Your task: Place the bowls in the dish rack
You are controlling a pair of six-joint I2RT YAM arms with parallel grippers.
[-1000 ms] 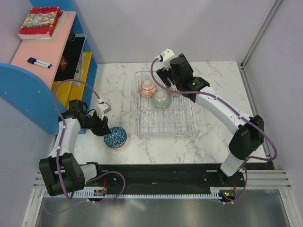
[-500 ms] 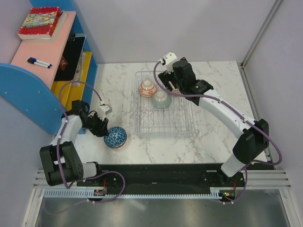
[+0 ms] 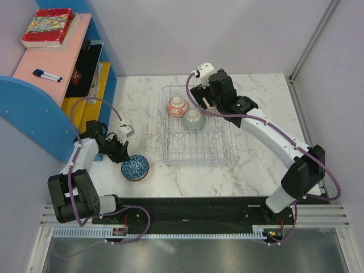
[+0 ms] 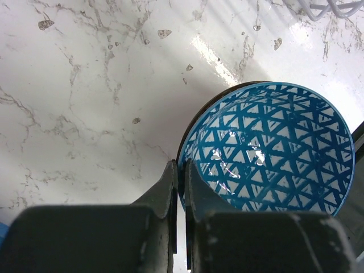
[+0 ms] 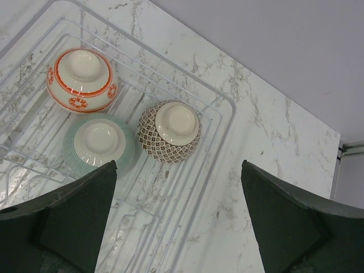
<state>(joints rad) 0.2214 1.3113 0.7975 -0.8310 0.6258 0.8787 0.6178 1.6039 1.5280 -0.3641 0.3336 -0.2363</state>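
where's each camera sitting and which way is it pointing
Top external: above and behind the robot, looking down on the table; both arms show.
Left wrist: on the left arm, looking down at the blue bowl; left end effector shut on its rim.
Right wrist: over the dish rack, looking down at three overturned bowls; right end effector open.
Shared: top external and right wrist both show the rack.

No lettering is legible; the book [image 3: 48,27] cover's print is too small.
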